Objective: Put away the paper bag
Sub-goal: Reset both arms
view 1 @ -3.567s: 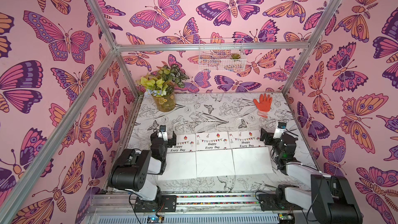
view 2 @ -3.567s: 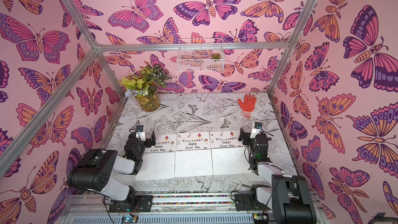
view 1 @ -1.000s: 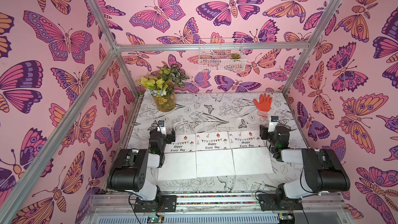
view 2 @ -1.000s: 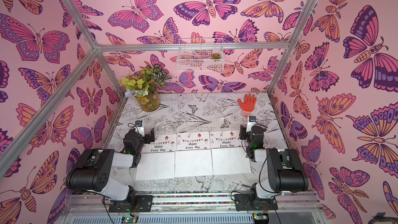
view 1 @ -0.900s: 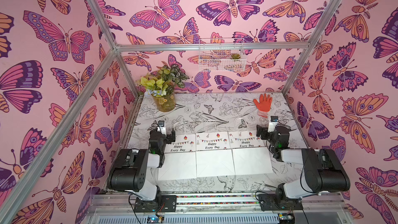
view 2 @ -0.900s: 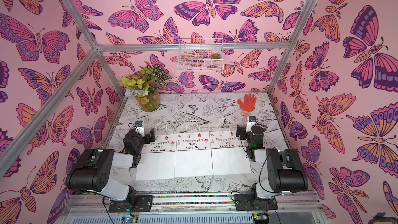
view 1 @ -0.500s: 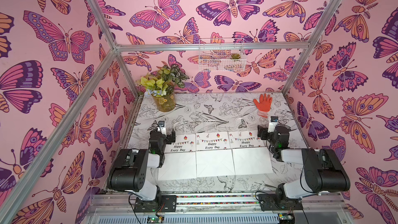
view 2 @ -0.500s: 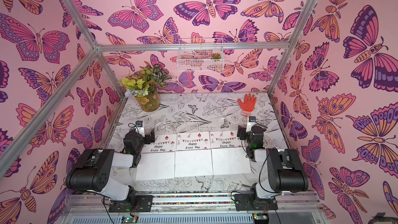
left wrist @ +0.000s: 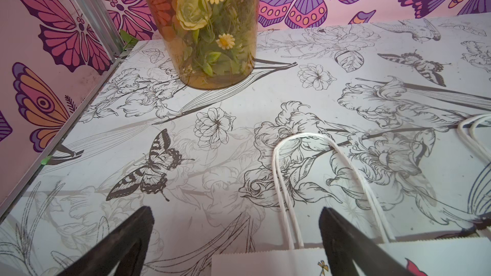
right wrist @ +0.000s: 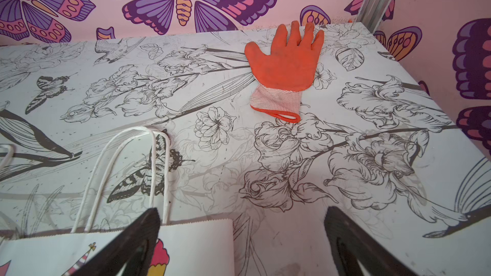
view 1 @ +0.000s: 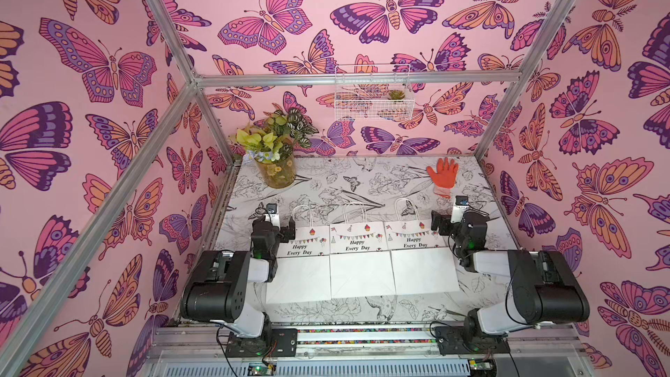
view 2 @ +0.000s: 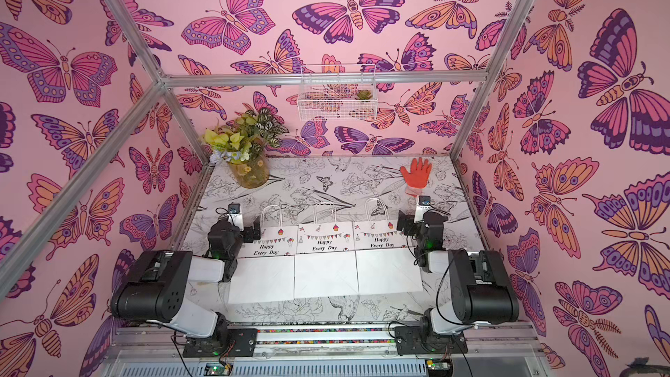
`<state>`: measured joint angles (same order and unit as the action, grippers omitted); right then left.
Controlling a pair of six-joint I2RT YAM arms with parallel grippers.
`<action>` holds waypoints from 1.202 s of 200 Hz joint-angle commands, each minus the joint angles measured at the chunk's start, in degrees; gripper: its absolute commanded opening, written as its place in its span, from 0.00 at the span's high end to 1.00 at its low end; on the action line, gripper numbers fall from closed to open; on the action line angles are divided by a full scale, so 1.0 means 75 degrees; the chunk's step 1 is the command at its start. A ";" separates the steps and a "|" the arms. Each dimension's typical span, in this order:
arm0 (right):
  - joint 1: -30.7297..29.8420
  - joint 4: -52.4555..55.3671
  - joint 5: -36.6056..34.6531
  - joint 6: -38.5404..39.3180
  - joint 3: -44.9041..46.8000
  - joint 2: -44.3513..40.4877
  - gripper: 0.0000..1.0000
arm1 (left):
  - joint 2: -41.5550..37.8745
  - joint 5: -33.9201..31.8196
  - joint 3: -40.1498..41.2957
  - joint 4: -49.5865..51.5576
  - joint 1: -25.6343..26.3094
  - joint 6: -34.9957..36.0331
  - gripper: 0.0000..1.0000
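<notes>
Three white paper bags printed "Happy Every Day" lie flat side by side near the table's front: left bag (view 1: 299, 266), middle bag (view 1: 359, 262), right bag (view 1: 417, 259). Their white cord handles point toward the back wall. My left gripper (view 1: 279, 224) (left wrist: 235, 209) stands open low over the left bag's top outer corner (left wrist: 265, 261), one finger beside its handle (left wrist: 276, 168). My right gripper (view 1: 447, 221) (right wrist: 241, 209) stands open over the right bag's top outer corner (right wrist: 196, 248). Neither holds anything.
A yellow glass vase of flowers (view 1: 277, 172) stands at the back left. An orange work glove (view 1: 442, 174) lies at the back right, just beyond my right gripper. A white wire basket (view 1: 373, 103) hangs on the back wall. Pink walls close in on both sides.
Both arms have shifted only slightly at the bags' top outer corners. Over the last second the right gripper's jaws spread wider; the left arm stayed still.
</notes>
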<state>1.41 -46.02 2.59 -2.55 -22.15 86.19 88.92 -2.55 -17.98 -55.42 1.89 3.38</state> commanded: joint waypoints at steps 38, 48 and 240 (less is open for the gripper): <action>-0.0046 -0.0015 -0.0044 0.0047 -0.0137 0.0015 0.01 | -0.0098 0.0106 -0.0049 0.0064 -0.0041 -0.0087 0.00; -0.0036 -0.0011 -0.0053 0.0053 -0.0140 0.0015 0.01 | -0.0099 0.0121 -0.0042 0.0074 -0.0044 -0.0087 0.00; -0.0040 -0.0034 -0.0061 0.0047 -0.0131 0.0015 0.01 | -0.0085 0.0342 -0.0295 0.0275 -0.0179 -0.0134 0.00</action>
<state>1.41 -46.04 2.55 -2.37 -22.15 86.19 88.92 -0.82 -19.75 -53.95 1.04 2.52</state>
